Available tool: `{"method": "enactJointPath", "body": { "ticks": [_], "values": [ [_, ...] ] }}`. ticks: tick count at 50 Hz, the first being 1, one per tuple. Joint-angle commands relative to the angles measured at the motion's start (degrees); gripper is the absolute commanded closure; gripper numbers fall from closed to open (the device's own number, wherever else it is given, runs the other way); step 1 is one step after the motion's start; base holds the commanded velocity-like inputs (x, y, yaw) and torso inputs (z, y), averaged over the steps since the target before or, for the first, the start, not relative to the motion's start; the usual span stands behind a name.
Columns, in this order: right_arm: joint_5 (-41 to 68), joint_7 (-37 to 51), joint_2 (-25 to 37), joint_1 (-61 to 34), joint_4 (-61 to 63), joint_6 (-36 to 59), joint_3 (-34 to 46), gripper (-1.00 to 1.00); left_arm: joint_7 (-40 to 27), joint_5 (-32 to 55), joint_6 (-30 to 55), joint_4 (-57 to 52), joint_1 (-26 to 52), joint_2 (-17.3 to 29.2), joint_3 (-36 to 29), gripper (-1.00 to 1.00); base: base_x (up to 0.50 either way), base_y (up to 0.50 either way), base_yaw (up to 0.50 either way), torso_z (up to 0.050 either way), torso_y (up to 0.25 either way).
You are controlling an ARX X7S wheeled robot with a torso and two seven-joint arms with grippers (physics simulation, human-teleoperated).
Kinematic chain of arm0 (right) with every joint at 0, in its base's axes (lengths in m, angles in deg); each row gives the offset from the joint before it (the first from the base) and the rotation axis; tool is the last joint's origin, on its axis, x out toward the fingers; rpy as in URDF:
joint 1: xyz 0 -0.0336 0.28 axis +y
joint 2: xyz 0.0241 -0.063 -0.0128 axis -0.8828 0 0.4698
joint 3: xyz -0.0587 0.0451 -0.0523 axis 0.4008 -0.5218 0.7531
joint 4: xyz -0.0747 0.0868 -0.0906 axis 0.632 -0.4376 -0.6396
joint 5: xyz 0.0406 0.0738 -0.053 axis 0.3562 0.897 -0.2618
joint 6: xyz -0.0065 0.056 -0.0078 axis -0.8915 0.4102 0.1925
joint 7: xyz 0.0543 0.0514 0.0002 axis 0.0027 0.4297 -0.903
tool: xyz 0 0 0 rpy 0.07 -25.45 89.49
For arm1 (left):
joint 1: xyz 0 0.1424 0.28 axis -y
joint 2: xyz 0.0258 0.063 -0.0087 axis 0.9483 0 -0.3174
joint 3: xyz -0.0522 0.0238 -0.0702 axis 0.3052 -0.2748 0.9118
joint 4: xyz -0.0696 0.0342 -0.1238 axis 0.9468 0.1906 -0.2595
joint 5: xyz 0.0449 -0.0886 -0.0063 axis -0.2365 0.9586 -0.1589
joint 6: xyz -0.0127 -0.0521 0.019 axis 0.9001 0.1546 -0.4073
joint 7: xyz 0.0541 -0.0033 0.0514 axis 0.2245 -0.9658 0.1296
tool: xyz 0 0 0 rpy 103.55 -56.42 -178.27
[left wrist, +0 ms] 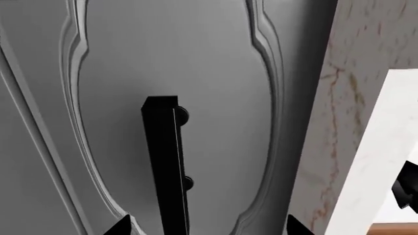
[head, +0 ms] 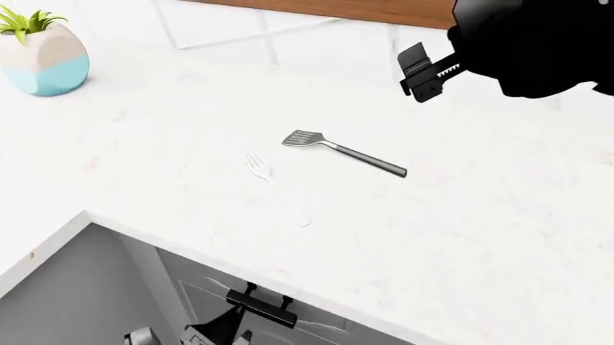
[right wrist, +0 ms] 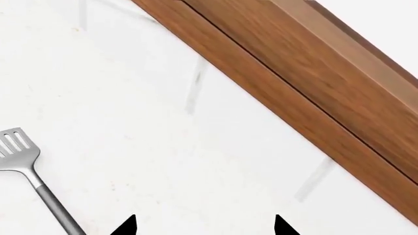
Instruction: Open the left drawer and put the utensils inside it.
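Our left gripper sits right at the left drawer, fingers spread wide with the black handle between the two tips; the tips flank the bar without touching it. The drawer is shut, its front flush under the marble counter edge. In the head view the handle shows at about 6 o'clock, just below the counter's front lip.

The utensils lie on the counter near the middle of the head view, close together but apart. The spatula lies with its slotted blade toward 10 o'clock and its handle toward 4 o'clock. The fork is just at its 7 o'clock, tines toward 11 o'clock.

Our right gripper hangs above the counter at about 1 o'clock from the spatula, well apart from it, fingers parted and empty. A potted plant stands far off at 10 o'clock.
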Motion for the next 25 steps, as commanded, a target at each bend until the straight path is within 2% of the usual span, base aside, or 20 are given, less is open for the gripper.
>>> {"method": "enactJointPath", "body": {
  "ticks": [1, 25],
  "values": [
    [-0.6, -0.7, -0.2, 0.3, -0.6, -0.8, 0.5, -1.0, 1.6, 0.4, 0.0, 2.1, 1.2, -0.1, -0.3, -1.0, 0.0, 0.0, 0.0, 0.0, 0.0],
    [-2.3, -2.2, -0.7, 1.9, -1.5, -3.6, 1.8, -1.0, 3.7, -3.2, -1.6, 13.1, 9.4, -2.0, -3.7, -1.0, 0.0, 0.0, 0.0, 0.0, 0.0]
  ]
}}
